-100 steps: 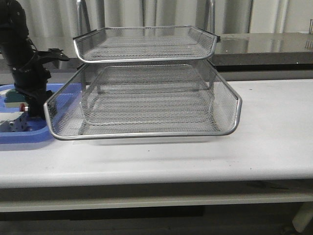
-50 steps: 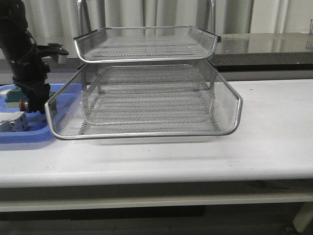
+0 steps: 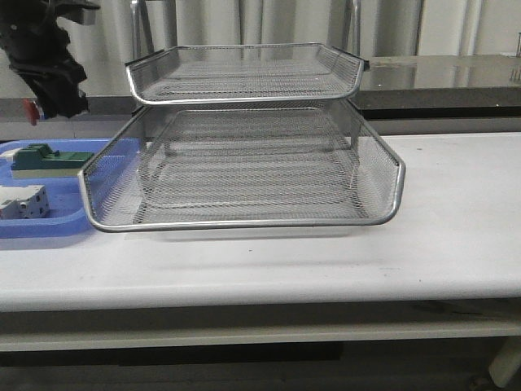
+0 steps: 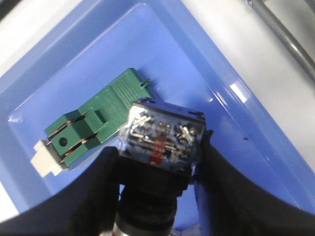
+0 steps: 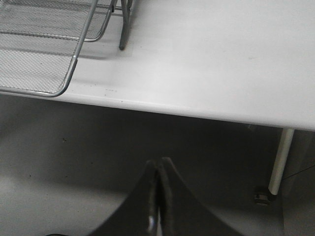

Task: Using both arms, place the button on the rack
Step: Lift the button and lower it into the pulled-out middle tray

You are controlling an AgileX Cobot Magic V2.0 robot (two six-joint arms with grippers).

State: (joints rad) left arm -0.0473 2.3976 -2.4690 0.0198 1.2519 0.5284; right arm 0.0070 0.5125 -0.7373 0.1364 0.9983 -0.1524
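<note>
Black left end effector (image 4: 156, 162) grips the button (image 4: 162, 142), held high above the blue tray (image 3: 49, 224), left of the rack (image 3: 244, 138); right end effector (image 5: 158, 196) pinched closed above the tabletop (image 5: 221, 59).

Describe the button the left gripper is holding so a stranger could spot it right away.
Start at the wire-mesh rack in the middle of the table, then look up and left to the left gripper. The button, with a black body, is clamped between its fingers, unlike the green block and white part lying in the blue tray.
</note>
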